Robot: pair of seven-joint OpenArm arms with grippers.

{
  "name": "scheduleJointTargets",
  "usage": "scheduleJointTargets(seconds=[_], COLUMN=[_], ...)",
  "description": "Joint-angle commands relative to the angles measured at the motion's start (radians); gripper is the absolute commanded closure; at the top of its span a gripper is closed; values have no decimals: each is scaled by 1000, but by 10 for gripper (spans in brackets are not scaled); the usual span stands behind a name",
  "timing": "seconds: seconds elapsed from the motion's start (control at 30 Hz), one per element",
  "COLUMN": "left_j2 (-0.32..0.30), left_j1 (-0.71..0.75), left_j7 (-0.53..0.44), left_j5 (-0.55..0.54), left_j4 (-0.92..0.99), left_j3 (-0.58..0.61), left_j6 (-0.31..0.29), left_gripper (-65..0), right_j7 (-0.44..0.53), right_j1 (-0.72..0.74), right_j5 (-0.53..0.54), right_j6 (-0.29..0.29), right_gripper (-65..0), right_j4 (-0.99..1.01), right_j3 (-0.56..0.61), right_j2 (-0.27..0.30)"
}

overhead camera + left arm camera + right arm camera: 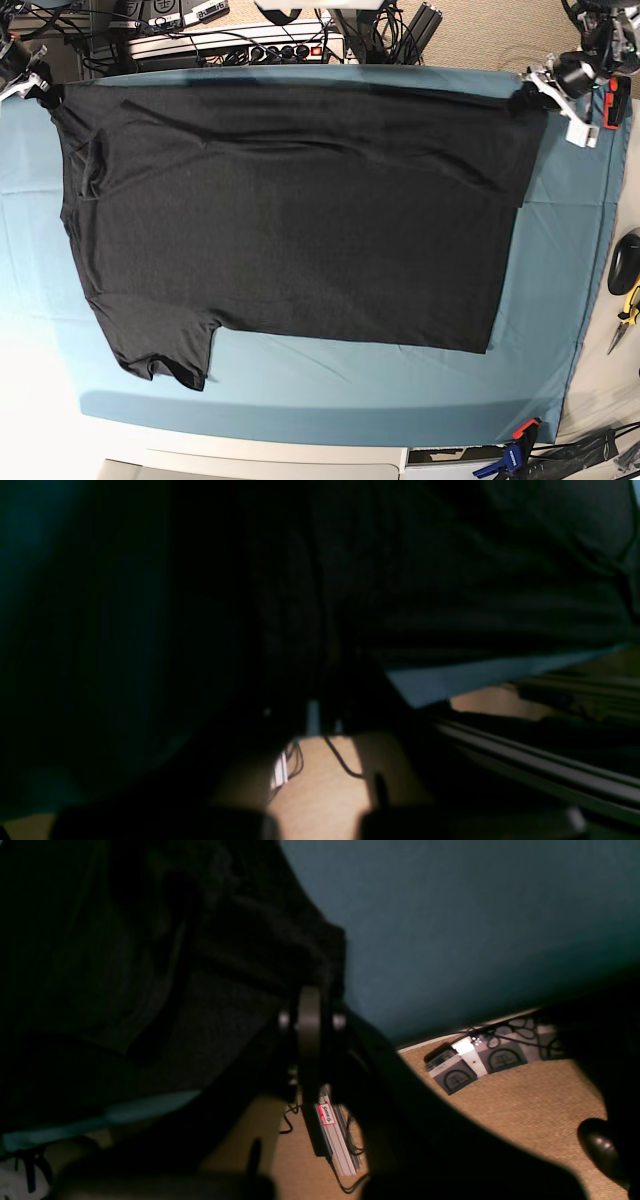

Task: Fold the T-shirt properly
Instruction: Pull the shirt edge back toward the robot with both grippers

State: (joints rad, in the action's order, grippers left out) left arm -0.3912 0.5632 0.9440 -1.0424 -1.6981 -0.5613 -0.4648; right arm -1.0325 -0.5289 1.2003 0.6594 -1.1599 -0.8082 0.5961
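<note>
T-shirt [290, 215]: dark charcoal knit, matte, spread wide and nearly flat over the teal cloth; plain side up, no print showing. Long soft creases run along its far part. One short sleeve lies by the near left corner of the table, its hem rumpled.
Position: covers most of the table, reaching the far left and far right corners; a strip of cloth shows along the near edge and the right edge.
Teal cloth [300, 395]: smooth, taut cover over the table top; blue clamp [517, 450] at the near right corner.
Left gripper [530, 92]: at the far right corner, jaws pinched together on the shirt's corner; fabric bunches there. Left wrist view is mostly dark folds.
Right gripper [42, 90]: at the far left corner, jaws clamped on the shirt's other far corner. In the right wrist view dark knit fabric gathers at the closed fingers [309, 1025].
Beyond the right edge: black mouse-like object [622, 262], yellow-handled pliers [627, 310].
</note>
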Motion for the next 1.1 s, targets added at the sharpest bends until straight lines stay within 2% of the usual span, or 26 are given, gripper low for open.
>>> scheduleJointTargets(seconds=[0.0, 0.37, 0.77, 0.8, 0.87, 0.93, 0.97, 1.07], left_j2=[-19, 23, 23, 23, 23, 23, 23, 23], left_j1=[8, 18, 21, 22, 22, 22, 22, 22], left_j7=[-3, 2, 2, 2, 2, 2, 3, 7], left_j5=[-7, -15, -13, -9, -9, -9, -9, -9], left_j4=[-14, -14, -14, -14, -14, -14, -14, -14], left_j3=[-13, -12, -12, -12, -12, -12, -12, -12], left_j6=[2, -4, -7, -8, -8, -8, -8, -8], left_gripper=[0, 0, 0, 0, -3, -67, -102, -173], right_j7=[23, 28, 42, 43, 51, 68, 77, 99], right_j1=[-3, 0, 0, 0, 0, 0, 0, 0], right_j5=[-4, -3, -16, -16, -16, -21, -31, -67], right_j6=[-1, -1, -1, -1, -1, -1, 0, -1], right_gripper=[0, 0, 0, -9, -115, -203, -224, -226], right_j4=[-11, -11, -11, -11, -11, -11, -11, -11], right_j3=[-10, -10, -10, -10, -10, -10, -10, -10], right_j2=[39, 47, 47, 47, 47, 47, 47, 47])
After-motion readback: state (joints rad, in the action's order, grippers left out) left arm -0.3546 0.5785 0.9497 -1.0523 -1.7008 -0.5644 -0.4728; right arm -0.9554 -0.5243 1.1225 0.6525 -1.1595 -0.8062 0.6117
